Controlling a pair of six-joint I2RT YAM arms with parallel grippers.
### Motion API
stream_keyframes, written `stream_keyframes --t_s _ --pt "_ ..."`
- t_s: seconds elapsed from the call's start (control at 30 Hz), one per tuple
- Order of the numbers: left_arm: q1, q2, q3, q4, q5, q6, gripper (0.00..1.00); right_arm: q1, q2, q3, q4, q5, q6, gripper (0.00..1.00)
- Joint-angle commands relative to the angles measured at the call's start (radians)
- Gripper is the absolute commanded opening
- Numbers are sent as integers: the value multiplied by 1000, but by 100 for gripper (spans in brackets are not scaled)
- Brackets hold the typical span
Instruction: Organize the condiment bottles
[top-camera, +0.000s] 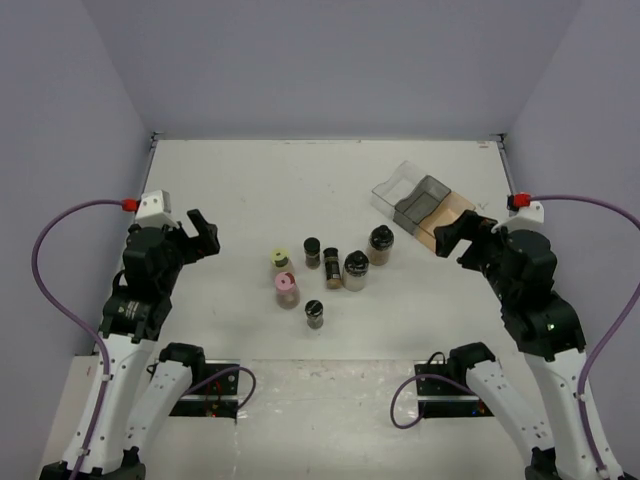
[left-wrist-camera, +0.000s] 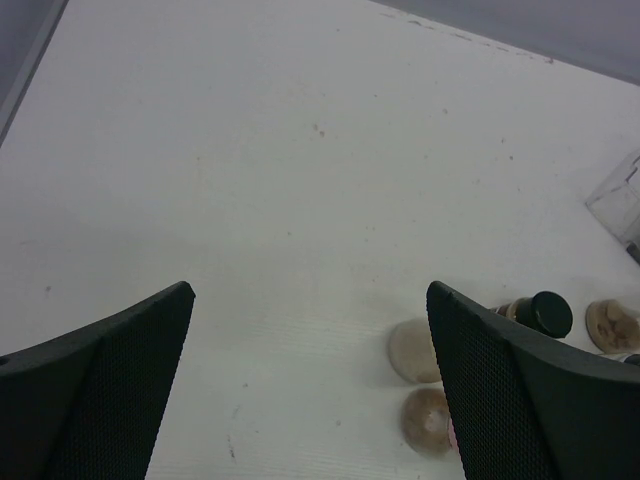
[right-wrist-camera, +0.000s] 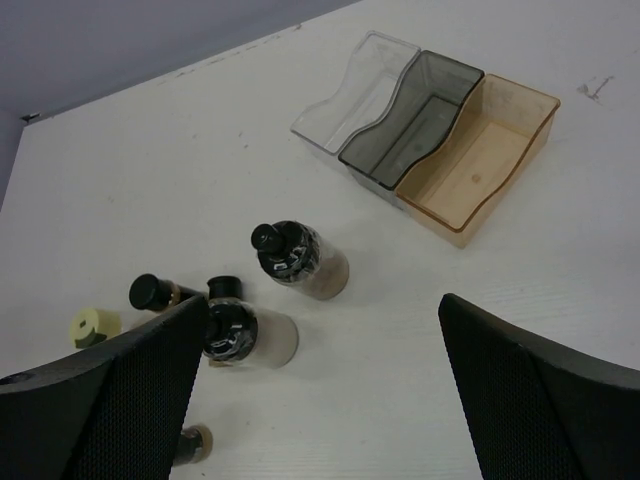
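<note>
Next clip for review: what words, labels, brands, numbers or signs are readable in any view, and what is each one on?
No readable text in any view.
condiment bottles: no label lettering can be made out; the caps look plain.
three-compartment tray: no markings visible.
Small dark mark on the table beyond the tray: too small to read, looks like a scuff rather than lettering.

Left wrist view: tray (left-wrist-camera: 618, 203) cut off by right edge; pale-yellow-capped jar (left-wrist-camera: 410, 352) and pink-capped jar (left-wrist-camera: 426, 420) blurred, partly behind left arm's finger (left-wrist-camera: 530, 400). Right wrist view: one jar (right-wrist-camera: 194, 441) mostly hidden by right arm's finger (right-wrist-camera: 100, 400), cap indeterminate. Overhead: right end effector (top-camera: 458, 238) covers tray's near corner.
</note>
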Motion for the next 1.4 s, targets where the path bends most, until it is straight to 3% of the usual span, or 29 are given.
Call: stream_keyframes --t_s 0.0,0.1,0.17,0.27,0.33,0.43,0.6,0.8,1.03,1.23,1.37 --pt "6 1 1 33 11 9 100 0 9 -5 24 4 17 99" --pt "6 1 0 36 17 9 100 0 0 -29 86 -122 34 99" --pt "6 2 -2 35 19 9 100 0 -2 -52 192 -365 43 99" --pt "6 13 0 36 19 9 100 0 27 -68 318 -511 89 99" --pt "6 24 0 36 23 11 100 0 82 -30 323 -485 106 99" --pt "6 27 0 36 28 11 100 13 289 99 205 -363 80 99" --pt "6 42 -2 36 33 12 100 165 653 328 31 -16 -38 99" --pt "6 67 0 35 45 15 100 228 894 370 -16 165 -21 99" --pt "4 67 -2 38 56 15 100 230 989 259 80 74 -46 91" --pt "4 64 -3 38 57 17 100 231 1020 234 114 35 -53 70" --pt "4 67 -3 39 62 17 100 231 1025 236 111 29 -50 72"
